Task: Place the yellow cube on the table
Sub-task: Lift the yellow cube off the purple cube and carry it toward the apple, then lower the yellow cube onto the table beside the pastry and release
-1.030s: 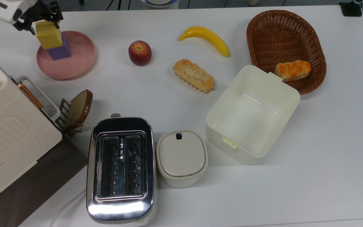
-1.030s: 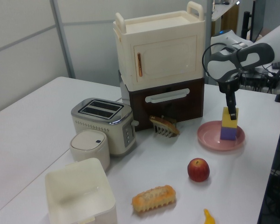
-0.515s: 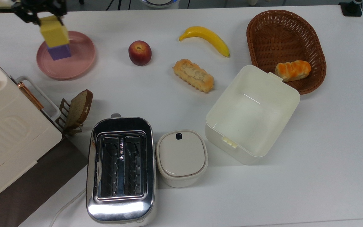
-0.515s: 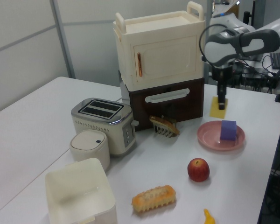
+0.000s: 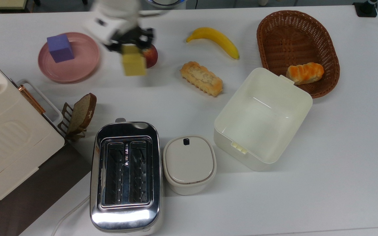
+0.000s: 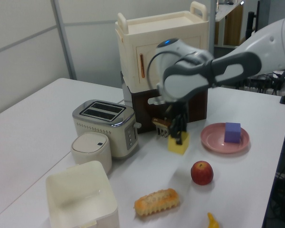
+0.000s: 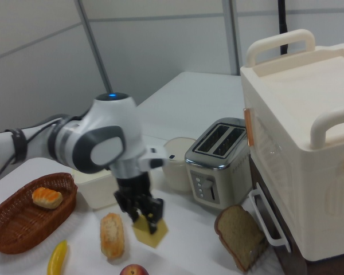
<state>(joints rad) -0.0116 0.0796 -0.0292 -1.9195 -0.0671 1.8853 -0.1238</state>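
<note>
- One step is in hand, as I judge it: the carry. My gripper (image 5: pixel 130 44) is clamped on the yellow cube (image 5: pixel 134 64), which hangs below my fingers, clear of the table (image 5: pixel 182 98) and slightly tilted.
- Beside my gripper, on the top view's right, the apple (image 5: pixel 152 55) sits half hidden behind the cube. Off to the top view's left, well apart from me, the purple cube (image 5: pixel 60 48) stands on the pink plate (image 5: pixel 84 62).
- In the left view the cube (image 6: pixel 178 141) hangs from my gripper (image 6: pixel 176 127) in front of the toast rack (image 6: pixel 165 128), with bare white tabletop (image 6: pixel 147 175) beneath it.
- What comes next, I reckon, is a further carry sideways, then a descent onto the bare table beside the bread loaf, keeping clear of the apple, and parting my fingers only once the cube's base is flat on the surface. Being tilted, it may rock when let go.
- My arm reaches in from the top view's upper edge, wrist bent so the fingers point nearly straight down. In the right view my gripper (image 7: pixel 142 211) hangs with the cube (image 7: pixel 150 231) under it, next to the bread loaf (image 7: pixel 112 235).
</note>
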